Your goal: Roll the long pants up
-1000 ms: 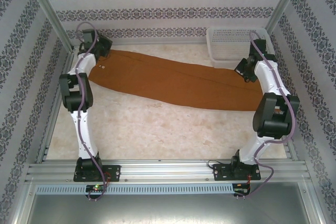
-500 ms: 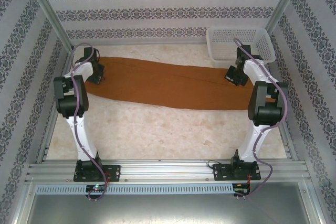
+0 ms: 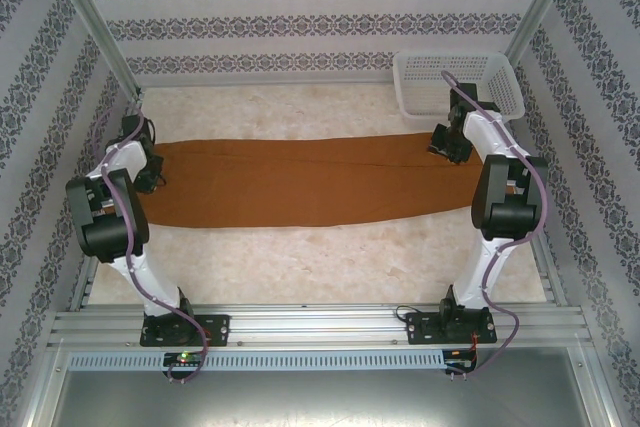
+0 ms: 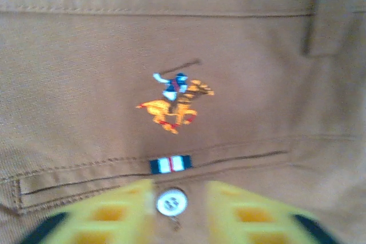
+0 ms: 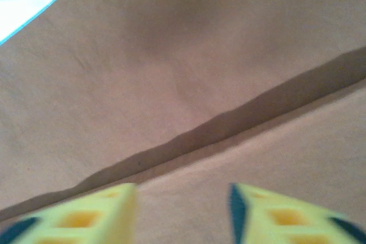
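Half a second ago the long pants (image 3: 300, 182) lay on a slight slant, the waist end higher at the far left. Now they run almost straight across the surface (image 3: 300, 257), and the waist end has shifted toward the near left. The left claw (image 3: 150, 175) has come back with it. The right claw (image 3: 446, 143) stands much where it was, over the leg end.

The pants are rust-brown, stretched flat and long from the left edge of the surface to just below the right arm. In the left wrist view, the left claw (image 4: 177, 201) has its yellow fingers (image 4: 108, 212) spread, with a small pale button (image 4: 171, 203) between them. Beyond it are a striped tag (image 4: 170, 164), a pocket seam and a stitched polo rider (image 4: 174, 104). A blue, white and red band shows along the waist.

In the right wrist view, the right claw (image 5: 183, 198) is also spread, low over smooth cloth crossed by a dark slanting fold (image 5: 229, 121).

The white mesh basket (image 3: 455, 56) stands at the far right corner. The leg end lies just in front of it, outside its wall.
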